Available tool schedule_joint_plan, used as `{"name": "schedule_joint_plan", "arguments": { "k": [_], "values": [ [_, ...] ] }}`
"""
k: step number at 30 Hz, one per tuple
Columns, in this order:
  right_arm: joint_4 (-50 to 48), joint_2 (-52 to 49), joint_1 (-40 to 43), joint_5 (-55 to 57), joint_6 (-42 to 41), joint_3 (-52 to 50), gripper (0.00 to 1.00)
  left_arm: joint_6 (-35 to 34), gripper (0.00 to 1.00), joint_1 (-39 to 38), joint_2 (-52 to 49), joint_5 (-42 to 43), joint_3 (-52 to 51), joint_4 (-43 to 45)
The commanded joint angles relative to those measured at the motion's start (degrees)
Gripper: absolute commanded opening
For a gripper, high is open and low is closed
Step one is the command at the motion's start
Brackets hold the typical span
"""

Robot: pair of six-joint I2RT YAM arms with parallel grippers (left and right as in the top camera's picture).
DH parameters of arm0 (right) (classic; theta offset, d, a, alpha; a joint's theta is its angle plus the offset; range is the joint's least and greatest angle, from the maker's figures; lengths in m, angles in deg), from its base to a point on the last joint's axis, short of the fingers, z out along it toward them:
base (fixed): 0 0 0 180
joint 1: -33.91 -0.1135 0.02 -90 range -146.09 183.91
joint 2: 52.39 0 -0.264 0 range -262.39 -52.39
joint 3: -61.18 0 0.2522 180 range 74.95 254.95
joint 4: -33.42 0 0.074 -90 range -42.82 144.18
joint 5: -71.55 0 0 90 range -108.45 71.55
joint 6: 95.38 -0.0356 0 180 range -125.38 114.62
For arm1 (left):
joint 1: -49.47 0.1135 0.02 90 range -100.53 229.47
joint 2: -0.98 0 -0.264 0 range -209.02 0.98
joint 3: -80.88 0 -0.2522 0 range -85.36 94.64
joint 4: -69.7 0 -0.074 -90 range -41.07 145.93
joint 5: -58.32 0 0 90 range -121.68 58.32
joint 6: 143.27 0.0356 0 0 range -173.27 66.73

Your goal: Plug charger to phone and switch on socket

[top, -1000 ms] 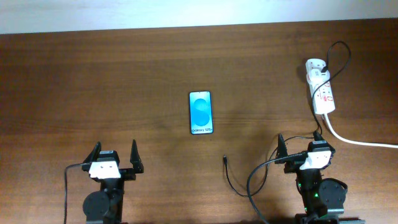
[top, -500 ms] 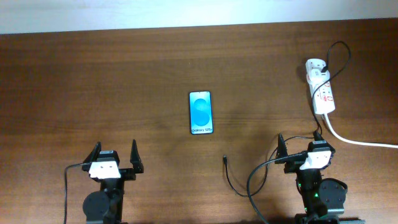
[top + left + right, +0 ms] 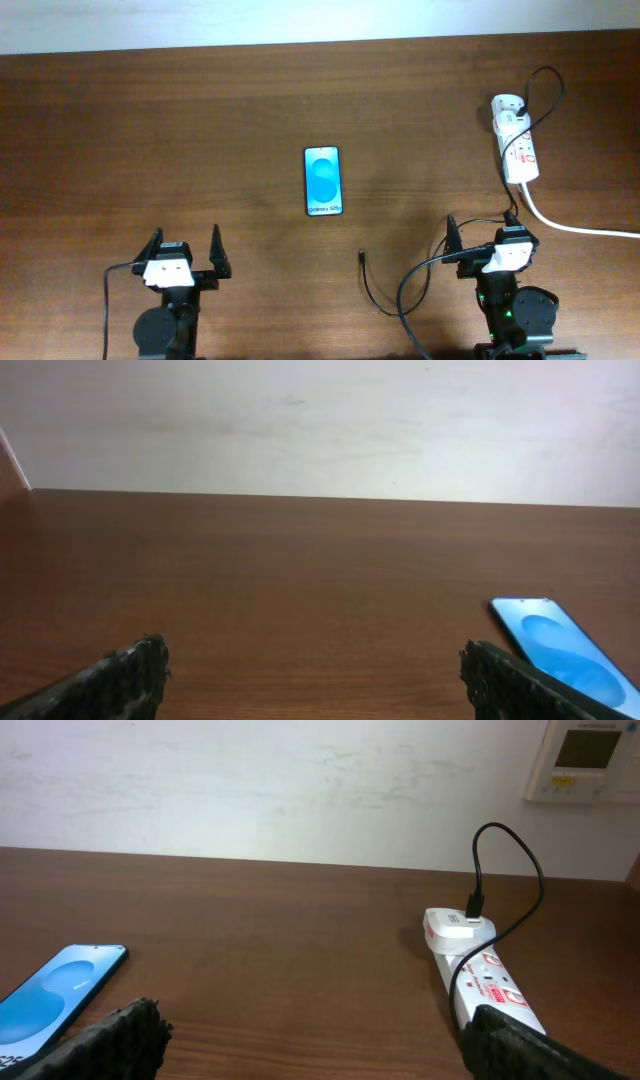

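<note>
Phone [image 3: 322,181], a slim glossy blue-screened rectangle, lies mid-way across the brown wood-grained bench [image 3: 150,120]. Thin black charger [image 3: 363,262] curls near the front edge; oblong white socket [image 3: 516,140] sits toward the back right corner. Left gripper [image 3: 184,246] and right gripper [image 3: 482,233] gape wide, empty.

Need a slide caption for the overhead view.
Left gripper and right gripper open; phone screen-up mid-table, charger tip lying unplugged, power strip far right.

A dark brown wooden table [image 3: 150,130] with fine lengthwise grain fills most of each view. Behind the table's far edge rises a plain white wall [image 3: 250,780]. High above the table's far right part, a small whitish control panel [image 3: 585,755] with a greyish display hangs on that wall.
</note>
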Motion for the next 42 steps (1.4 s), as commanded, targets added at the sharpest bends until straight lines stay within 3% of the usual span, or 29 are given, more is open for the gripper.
{"name": "schedule_joint_plan", "arguments": {
  "k": [1,3,6,9,12,16,19,21,23,25,27,32,34,36,38,42],
  "values": [
    [0.37,0.44,-0.52,0.70,-0.26,-0.31,0.98,-1.16,0.99,0.35,0.33,13.03,-0.24,3.23],
    [0.37,0.42,-0.52,0.70,-0.26,-0.31,0.98,-1.14,0.99,0.35,0.33,21.84,-0.24,13.25],
    [0.37,0.44,-0.50,0.70,-0.26,-0.31,0.98,-1.11,0.99,0.37,0.33,22.60,-0.24,26.95],
    [0.37,0.42,-0.52,0.70,-0.24,-0.31,0.98,-1.11,0.99,0.37,0.33,14.84,0.13,42.16],
    [0.37,0.42,-0.50,0.70,-0.24,-0.31,0.98,-0.63,0.99,0.37,-0.39,9.09,6.38,42.88],
    [0.37,0.44,-0.52,0.70,-0.26,-0.31,0.98,0.59,0.99,0.37,-11.45,9.11,23.85,29.31],
    [0.37,0.44,-0.50,0.70,-0.24,-0.31,0.98,3.02,0.99,0.35,-29.16,13.94,47.89,-2.43],
    [0.37,0.44,-0.50,0.70,-0.26,-0.31,0.98,5.16,0.99,0.35,-48.30,23.82,71.06,-27.54],
    [0.37,0.42,-0.52,0.70,-0.26,-0.31,0.98,5.16,0.99,0.35,-60.17,34.56,84.52,-40.74],
    [0.37,0.44,-0.50,0.70,-0.26,-0.31,0.98,5.11,0.99,0.31,-68.08,37.53,92.04,-45.66],
    [0.37,0.44,-0.52,0.70,-0.26,-0.31,0.98,1.44,0.99,-1.05,-76.50,33.51,99.41,-51.87],
    [0.37,0.44,-0.52,0.70,-0.26,-0.31,0.98,-5.51,0.99,-11.89,-97.15,7.96,117.07,-72.91],
    [0.37,0.42,-0.52,0.70,-0.26,-0.31,0.98,-7.19,0.99,-14.60,-104.04,3.19,120.74,-77.72],
    [0.37,0.44,-0.52,0.70,-0.26,-0.31,0.98,-7.17,0.99,-15.93,-107.03,4.22,120.85,-76.87],
    [0.37,0.44,-0.52,0.70,-0.26,-0.31,0.98,-7.15,0.99,-17.62,-109.83,13.66,120.85,-74.18],
    [0.37,0.44,-0.50,0.70,-0.26,-0.31,0.98,-13.20,0.99,-19.19,-113.63,14.32,120.83,-72.50]
  ]
}}
